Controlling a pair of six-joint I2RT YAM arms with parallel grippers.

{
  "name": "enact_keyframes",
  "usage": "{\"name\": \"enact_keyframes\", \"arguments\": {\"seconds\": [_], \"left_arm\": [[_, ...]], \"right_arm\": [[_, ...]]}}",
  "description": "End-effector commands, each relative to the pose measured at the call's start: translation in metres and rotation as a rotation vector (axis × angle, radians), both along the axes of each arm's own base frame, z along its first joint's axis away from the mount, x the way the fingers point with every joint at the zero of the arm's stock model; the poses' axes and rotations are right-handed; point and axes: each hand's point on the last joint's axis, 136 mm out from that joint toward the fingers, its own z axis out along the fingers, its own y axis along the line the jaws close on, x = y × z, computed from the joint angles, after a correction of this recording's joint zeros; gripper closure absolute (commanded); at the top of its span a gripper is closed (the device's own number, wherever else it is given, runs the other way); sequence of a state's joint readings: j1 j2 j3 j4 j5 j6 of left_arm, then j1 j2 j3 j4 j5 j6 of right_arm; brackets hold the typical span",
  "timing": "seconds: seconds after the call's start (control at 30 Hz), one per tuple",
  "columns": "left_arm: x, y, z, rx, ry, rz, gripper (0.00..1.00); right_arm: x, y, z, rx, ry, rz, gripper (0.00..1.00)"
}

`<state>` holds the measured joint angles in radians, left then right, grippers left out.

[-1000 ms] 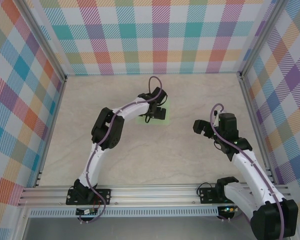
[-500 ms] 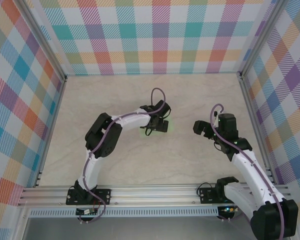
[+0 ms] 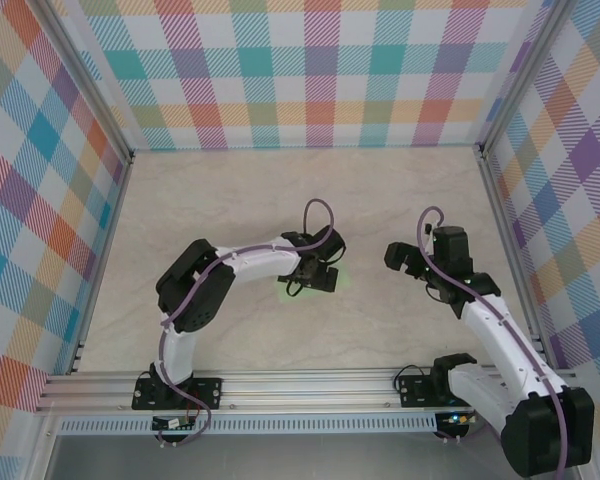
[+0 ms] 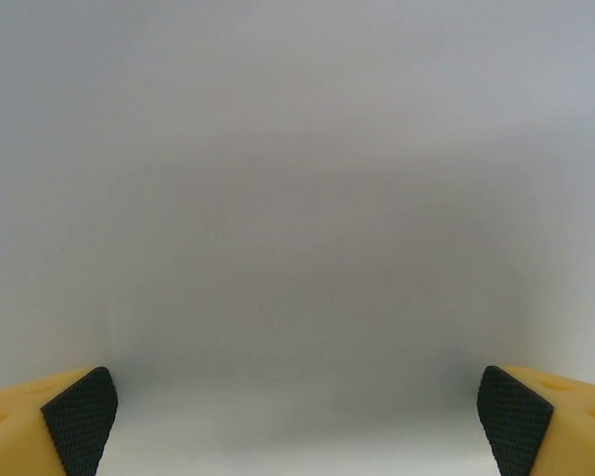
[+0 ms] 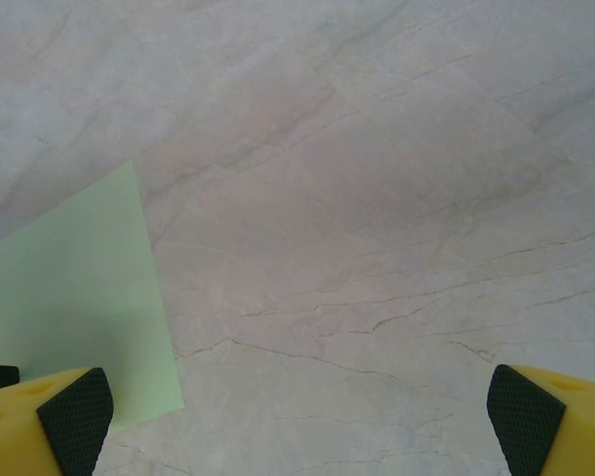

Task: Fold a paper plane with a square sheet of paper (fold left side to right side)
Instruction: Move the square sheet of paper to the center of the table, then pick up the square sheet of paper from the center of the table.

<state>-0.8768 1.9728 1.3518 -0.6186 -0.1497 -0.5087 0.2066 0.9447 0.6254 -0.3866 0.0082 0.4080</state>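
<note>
While left gripper [image 4: 297, 428] sits spread over square sheet of paper [image 5: 74, 288], axis hidden, right gripper [image 5: 297, 421] spread

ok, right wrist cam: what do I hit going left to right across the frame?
green paper → bare tabletop → right-side finger pad. The left-side finger pad overlaps the paper, so it's left out.
</note>
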Motion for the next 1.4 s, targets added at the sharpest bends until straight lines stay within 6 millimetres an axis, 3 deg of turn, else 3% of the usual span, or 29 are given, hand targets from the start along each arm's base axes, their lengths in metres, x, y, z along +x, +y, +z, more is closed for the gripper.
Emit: {"name": "enact_keyframes", "arguments": {"seconds": [0.0, 0.17, 0.3, 0.4, 0.63, 0.83, 1.1, 1.37], "left_arm": [[-0.009, 0.003, 0.035, -0.079, 0.0, 0.002, 0.02], [-0.019, 0.015, 0.049, -0.255, 0.027, 0.077, 0.04], [-0.025, 0.011, 0.054, -0.468, 0.064, 0.15, 0.1], [-0.018, 0.008, 0.058, -0.612, 0.068, 0.197, 0.13], [-0.003, 0.014, 0.037, -0.724, 0.101, 0.304, 0.2], [-0.003, 0.023, 0.018, -0.678, 0.113, 0.346, 0.22], [-0.012, 0.035, 0.002, -0.597, 0.136, 0.352, 0.22], [-0.018, 0.045, -0.014, -0.532, 0.155, 0.355, 0.22]], "right_arm": [[0.006, 0.016, 0.005, 0.042, 0.009, 0.047, 0.0], [0.02, 0.049, -0.008, 0.025, 0.065, 0.145, 0.0], [0.045, 0.083, -0.019, 0.011, 0.087, 0.212, 0.02], [0.067, 0.109, -0.029, 0.016, 0.111, 0.247, 0.04], [0.112, 0.158, -0.05, -0.011, 0.154, 0.302, 0.04], [0.133, 0.18, -0.068, -0.082, 0.19, 0.335, 0.03], [0.135, 0.189, -0.099, -0.142, 0.281, 0.343, 0.01], [0.1, 0.203, -0.117, -0.153, 0.36, 0.408, 0.02]]}}
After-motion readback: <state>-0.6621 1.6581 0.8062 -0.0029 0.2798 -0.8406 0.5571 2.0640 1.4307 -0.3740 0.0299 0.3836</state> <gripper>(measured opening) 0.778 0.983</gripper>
